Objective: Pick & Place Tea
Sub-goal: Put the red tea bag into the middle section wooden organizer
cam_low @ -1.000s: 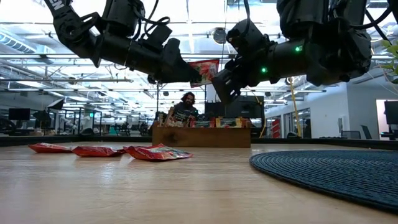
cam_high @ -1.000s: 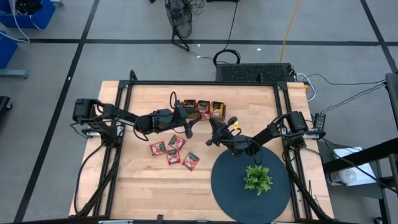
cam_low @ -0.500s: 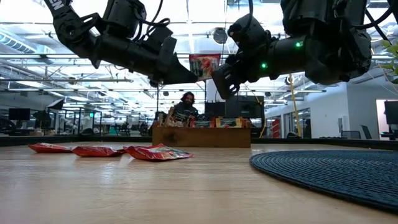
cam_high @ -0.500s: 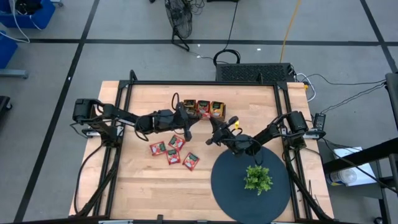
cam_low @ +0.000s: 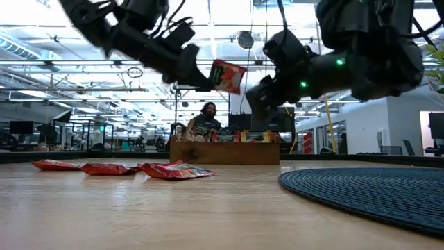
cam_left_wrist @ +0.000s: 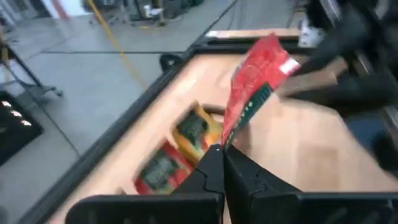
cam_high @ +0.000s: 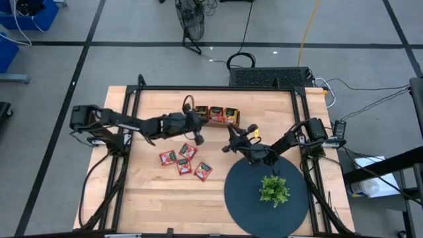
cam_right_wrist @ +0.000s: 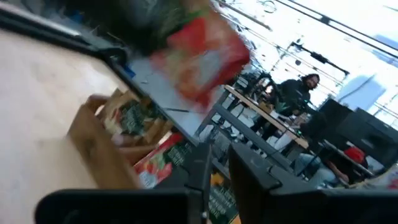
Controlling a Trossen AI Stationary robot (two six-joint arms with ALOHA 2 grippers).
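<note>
- The left gripper (cam_low: 205,82) hangs above the table, its fingers pinched on the lower corner of a red sachet (cam_low: 227,75) that sticks up tilted in the air.
- The right gripper (cam_high: 228,147) hovers just beside it, nearer the round mat (cam_high: 246,201); its fingers (cam_right_wrist: 205,163) stand slightly apart with nothing between them.
- The wooden tray (cam_high: 217,114) sits near the table's far edge, sachets standing in it.
- Four red sachets (cam_high: 184,160) lie flat mid-table, toward the left arm's side.

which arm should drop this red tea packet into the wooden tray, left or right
Left. The left gripper is shut on the red sachet, holding it in the air near the wooden tray. The right gripper holds nothing and sits farther from the tray.
</note>
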